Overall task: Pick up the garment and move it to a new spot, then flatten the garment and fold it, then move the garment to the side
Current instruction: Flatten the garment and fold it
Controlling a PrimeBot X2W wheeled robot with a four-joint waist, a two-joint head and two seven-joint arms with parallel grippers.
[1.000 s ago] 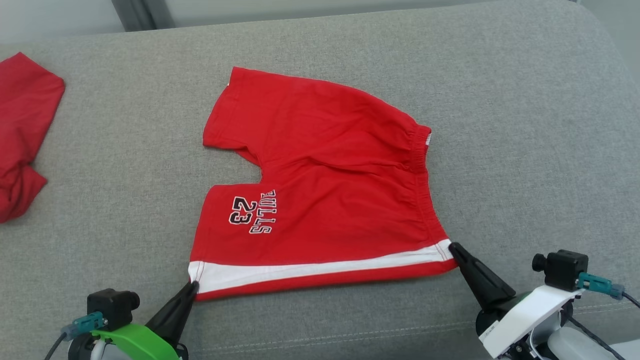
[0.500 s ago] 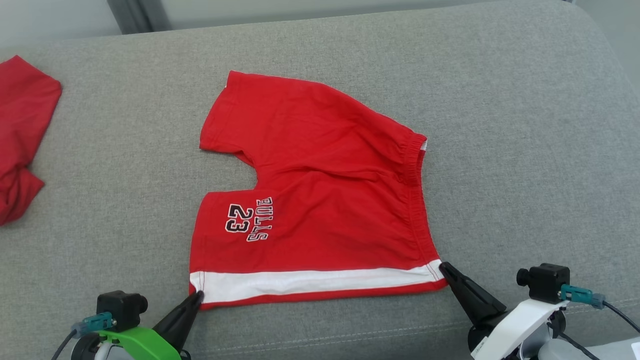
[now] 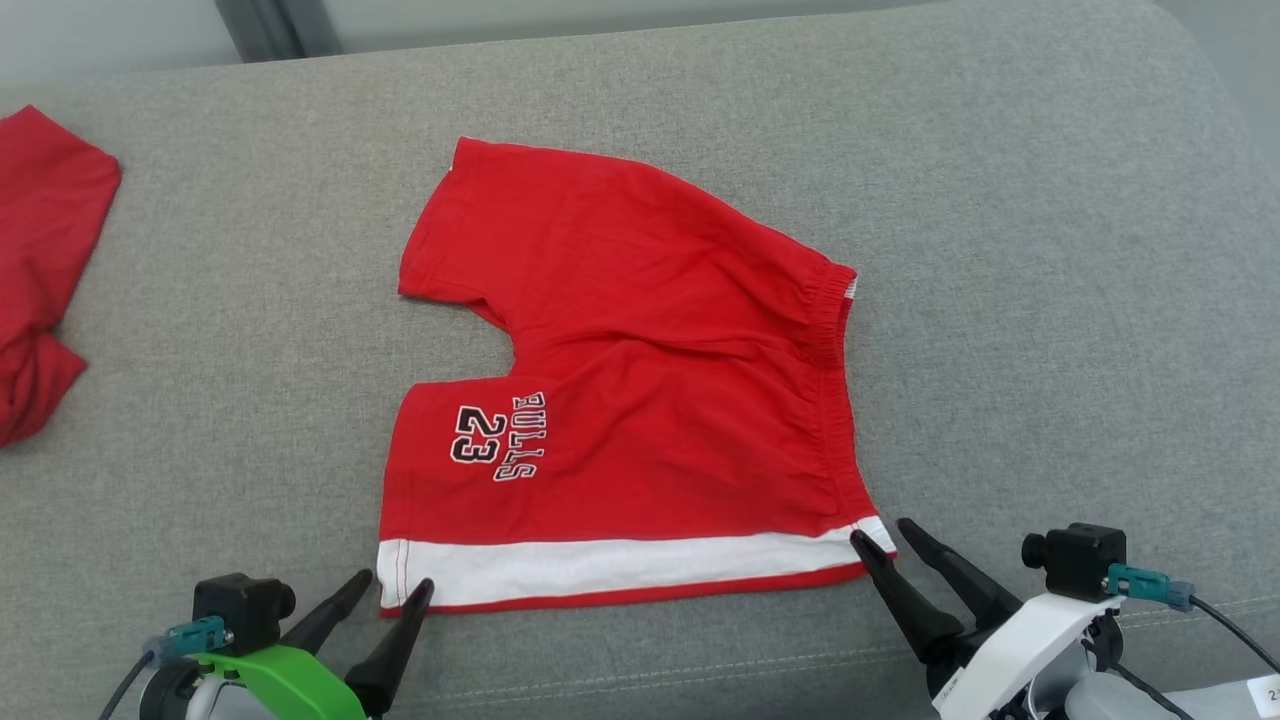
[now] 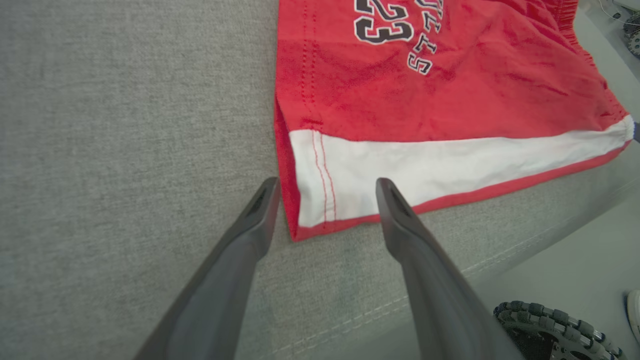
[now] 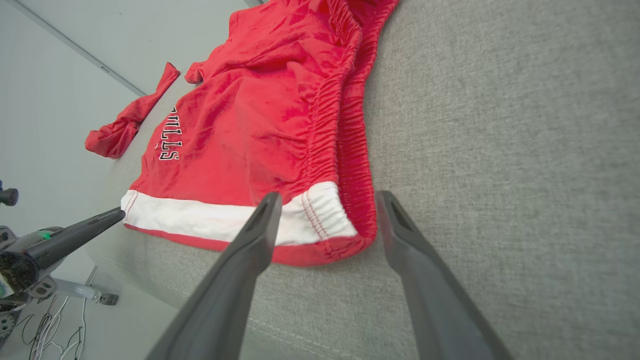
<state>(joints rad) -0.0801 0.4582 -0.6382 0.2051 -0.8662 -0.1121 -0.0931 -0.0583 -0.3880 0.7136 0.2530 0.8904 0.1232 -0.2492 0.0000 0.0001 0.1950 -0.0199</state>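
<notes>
Released within the last several seconds: left gripper (image 3: pixel 398 580) and right gripper (image 3: pixel 880 530), formerly pinched shut, now stand spread wide, holding nothing.
I see the shorts (image 3: pixel 640 380) lying flat near the front edge of the cushion (image 3: pixel 1050 300); their white-striped hem corner sits between the left fingers (image 4: pixel 250 235), the waistband corner between the right fingers (image 5: pixel 250 240), and a second red garment (image 3: pixel 40 270) lies at the left edge.

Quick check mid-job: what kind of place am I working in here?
Probably an indoor test room, with the work laid on a sofa-like seat: a grey upholstered cushion, a plain pale wall beyond it, and loose cables on a bare floor.
</notes>
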